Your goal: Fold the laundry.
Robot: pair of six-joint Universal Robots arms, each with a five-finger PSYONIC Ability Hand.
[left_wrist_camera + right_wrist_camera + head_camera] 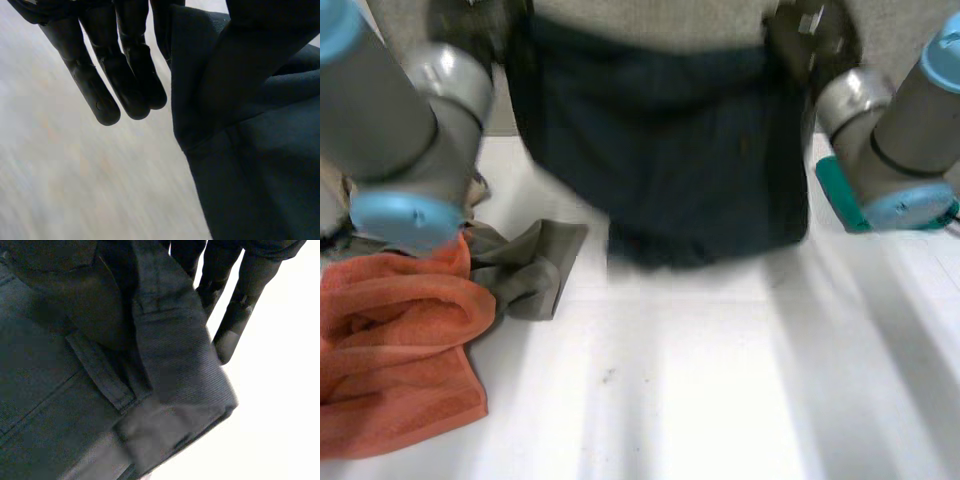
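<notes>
Navy garment (670, 160) hangs spread above the far side of the white worktop (720, 380), held by its 2 top corners; left hand (100, 85) pinches 1 corner, its other fingers straight beside the cloth; right hand (235, 310) likewise; orange towel (390, 340) and olive cloth (530, 265) lie crumpled at the left.

head: above, facing down | wrists: close-up | shared: dark garment (670, 150)

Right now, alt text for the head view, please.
A dark navy garment hangs spread between the left arm and right arm, over the white table. An orange towel lies bunched at the table's left with a grey-green cloth against it; a teal object shows by the right arm.
</notes>
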